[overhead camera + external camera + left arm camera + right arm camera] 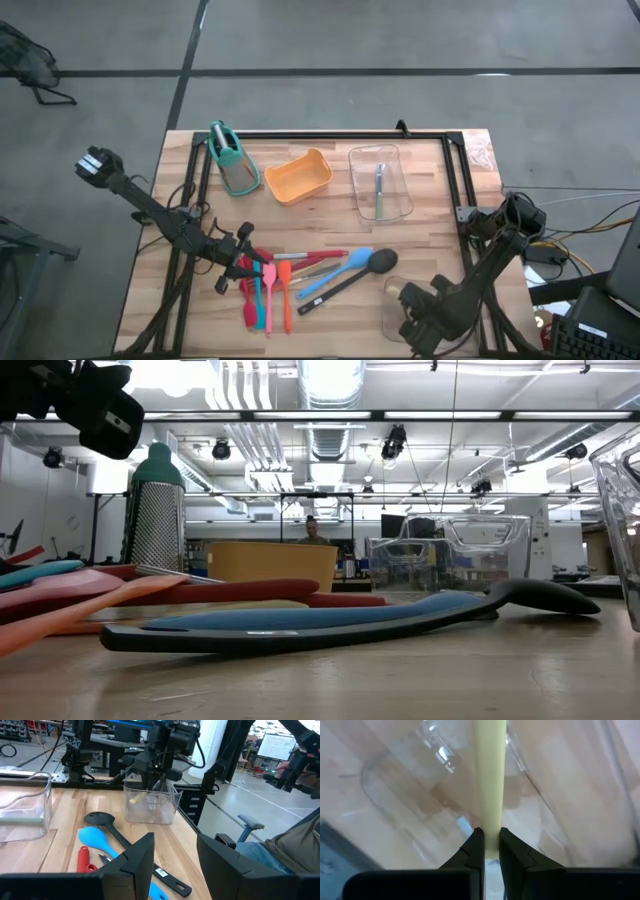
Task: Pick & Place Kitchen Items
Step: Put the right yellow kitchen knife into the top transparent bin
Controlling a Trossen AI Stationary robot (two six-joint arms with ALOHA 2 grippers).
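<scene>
A pile of kitchen items [285,275] lies on the table's near middle: red, pink and orange spatulas, a blue spoon [340,268] and a black ladle [352,277]. My left gripper [246,262] hovers level at the pile's left side, open, with nothing between its fingers [145,862]. My right gripper [415,318] points down over a clear tray [393,296] at the near right, shut on a pale yellow utensil [490,775]. In the left wrist view the yellow utensil [137,797] shows inside that clear tray [150,807]. My right gripper pinches the yellow utensil's slim handle [490,827] between its two fingers, close to one end. The fingers come from above, pointing down. The handle runs on past the fingertips into the clear tray. Whether its far end rests on the tray's floor I cannot tell.
At the far side stand a teal-handled grey grater [232,158], an orange tub [300,177] and a second clear tray [380,183] with a green utensil in it. A black frame borders the table. A person's leg [280,850] shows beyond the right edge.
</scene>
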